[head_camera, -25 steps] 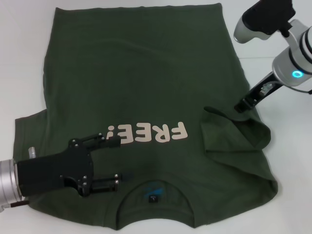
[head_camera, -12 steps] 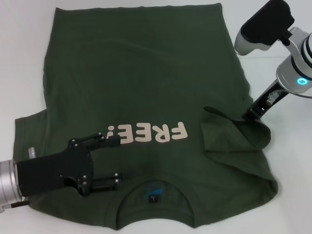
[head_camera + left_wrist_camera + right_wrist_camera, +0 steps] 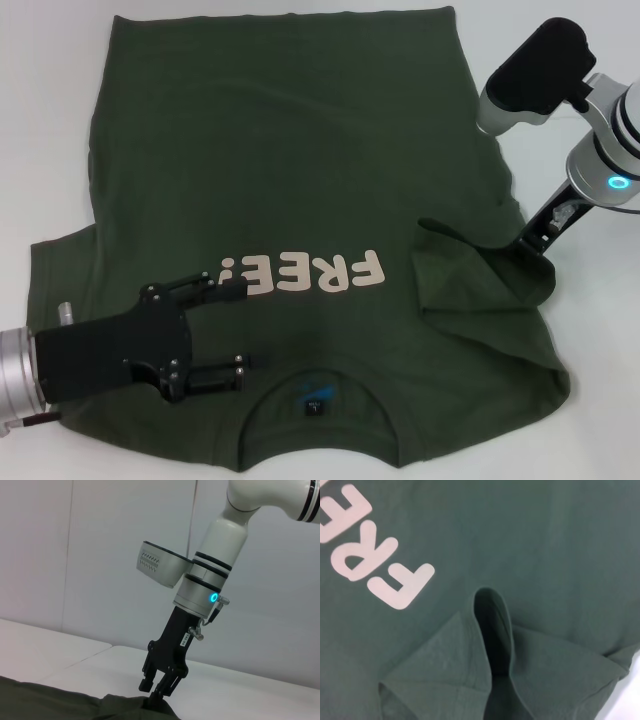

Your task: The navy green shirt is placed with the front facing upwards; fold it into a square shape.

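Note:
The navy green shirt (image 3: 280, 160) lies flat on the white table (image 3: 50, 120), front up, with its collar (image 3: 315, 400) nearest me and the pale "FREE!" print (image 3: 305, 273) showing. Its right sleeve (image 3: 480, 280) is folded in over the body, and the right wrist view shows that fold (image 3: 490, 630) beside the print (image 3: 370, 565). My right gripper (image 3: 533, 243) is at the folded sleeve's outer edge. In the left wrist view the right gripper (image 3: 156, 689) is open, tips touching the cloth (image 3: 60, 705). My left gripper (image 3: 232, 330) hovers open over the shirt's left shoulder area.
White table surface (image 3: 590, 330) shows to the right of the shirt and in a strip along the left side. The right arm's grey elbow housing (image 3: 614, 128) hangs over the table's far right. A pale wall (image 3: 100, 540) stands behind the table.
My right gripper has moved right and toward me, from over the folded sleeve to its outer edge. The sleeve stays folded in place. The left arm has not moved.

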Controlling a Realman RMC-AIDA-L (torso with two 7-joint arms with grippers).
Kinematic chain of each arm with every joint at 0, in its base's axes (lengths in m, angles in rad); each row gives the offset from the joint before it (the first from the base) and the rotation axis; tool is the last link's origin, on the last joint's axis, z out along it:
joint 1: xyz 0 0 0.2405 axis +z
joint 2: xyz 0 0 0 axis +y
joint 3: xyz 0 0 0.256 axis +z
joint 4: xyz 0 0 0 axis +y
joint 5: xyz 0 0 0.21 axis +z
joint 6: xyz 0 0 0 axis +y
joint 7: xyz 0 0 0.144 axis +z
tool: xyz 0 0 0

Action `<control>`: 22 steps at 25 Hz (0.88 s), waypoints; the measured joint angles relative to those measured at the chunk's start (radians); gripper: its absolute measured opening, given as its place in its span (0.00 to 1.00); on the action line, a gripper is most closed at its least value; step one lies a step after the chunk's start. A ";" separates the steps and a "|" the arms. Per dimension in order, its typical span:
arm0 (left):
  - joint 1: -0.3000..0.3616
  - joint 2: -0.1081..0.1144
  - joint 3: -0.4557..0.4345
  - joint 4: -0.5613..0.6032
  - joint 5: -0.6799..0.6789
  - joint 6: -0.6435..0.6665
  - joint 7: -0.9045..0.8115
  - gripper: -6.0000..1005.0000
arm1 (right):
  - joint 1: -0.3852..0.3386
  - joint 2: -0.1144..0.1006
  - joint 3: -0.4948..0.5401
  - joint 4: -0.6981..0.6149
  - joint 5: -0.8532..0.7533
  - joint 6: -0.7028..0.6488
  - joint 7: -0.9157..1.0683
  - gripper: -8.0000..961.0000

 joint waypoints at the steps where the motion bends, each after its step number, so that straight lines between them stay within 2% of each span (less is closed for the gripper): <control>1: 0.000 0.000 0.000 0.000 0.000 0.000 0.000 0.82 | -0.001 0.000 0.000 0.001 0.000 0.001 0.000 0.44; 19: 0.001 -0.002 -0.009 -0.014 0.000 -0.002 0.012 0.82 | -0.008 -0.008 -0.101 0.049 0.000 0.087 0.057 0.44; 22: 0.002 -0.002 -0.010 -0.014 0.000 -0.002 0.013 0.82 | -0.008 -0.009 -0.099 0.050 0.000 0.100 0.064 0.36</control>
